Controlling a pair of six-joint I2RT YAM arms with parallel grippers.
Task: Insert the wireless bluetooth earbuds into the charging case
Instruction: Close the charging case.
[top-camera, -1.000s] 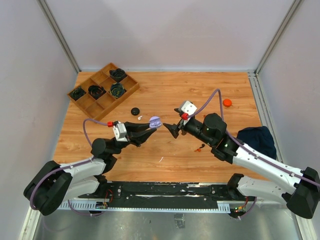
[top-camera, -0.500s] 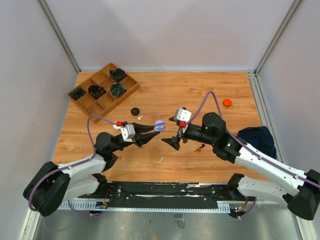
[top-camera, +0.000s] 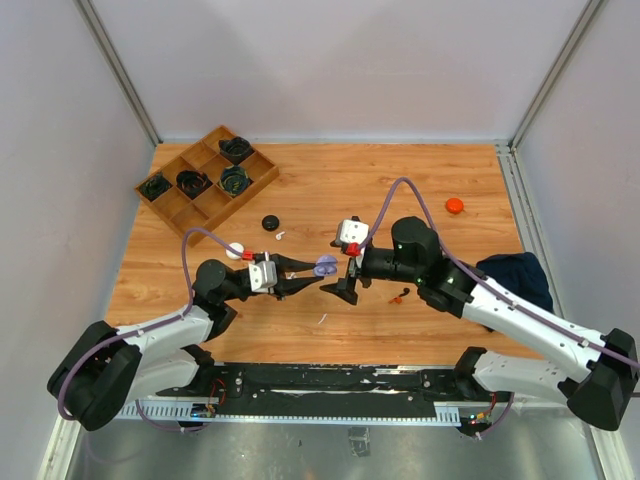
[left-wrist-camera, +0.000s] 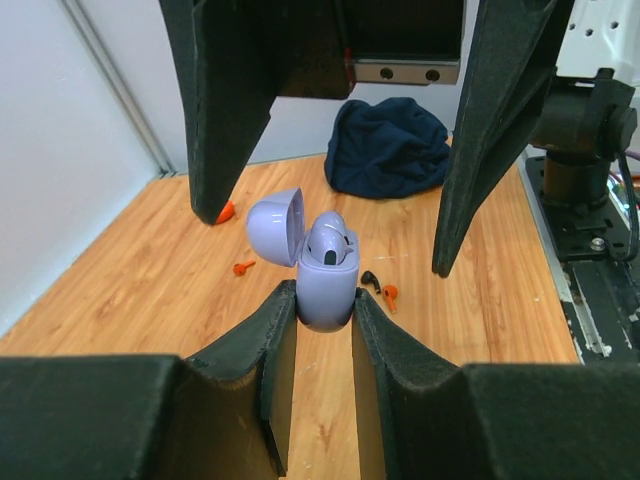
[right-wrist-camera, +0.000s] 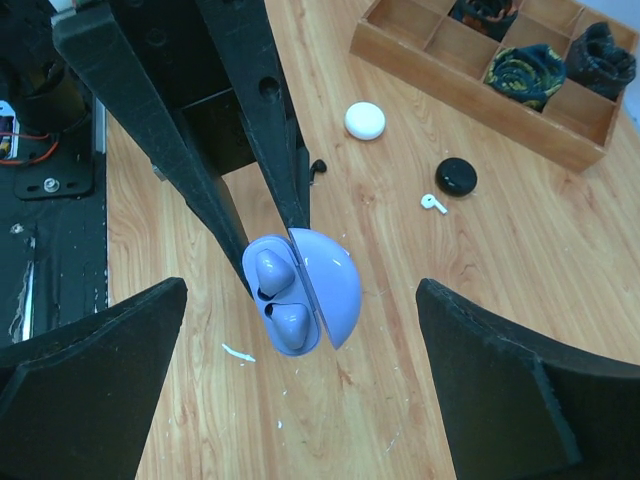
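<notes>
A pale purple charging case (top-camera: 325, 265) hangs above the table's middle, pinched at its base by my left gripper (top-camera: 316, 271), which is shut on it. Its lid (left-wrist-camera: 277, 225) stands open. Two purple earbuds (right-wrist-camera: 270, 270) sit in its wells. My right gripper (top-camera: 343, 272) is wide open, its fingers (left-wrist-camera: 225, 110) standing either side of the case and apart from it. Loose on the wood lie a white earbud (top-camera: 280, 236), a black one (left-wrist-camera: 371, 280) and an orange one (left-wrist-camera: 389, 293).
A wooden tray (top-camera: 262, 185) with rolled-up dark cloths stands at the back left. Round cases lie about: black (top-camera: 269, 222), white (top-camera: 235, 251), orange (top-camera: 455, 205). Another orange earbud (left-wrist-camera: 243, 267) lies apart. A dark blue cloth (top-camera: 515, 280) sits at the right edge.
My right gripper has opened wider and swung nearer and left, up to the case. The left gripper has carried the case right and toward the near edge.
</notes>
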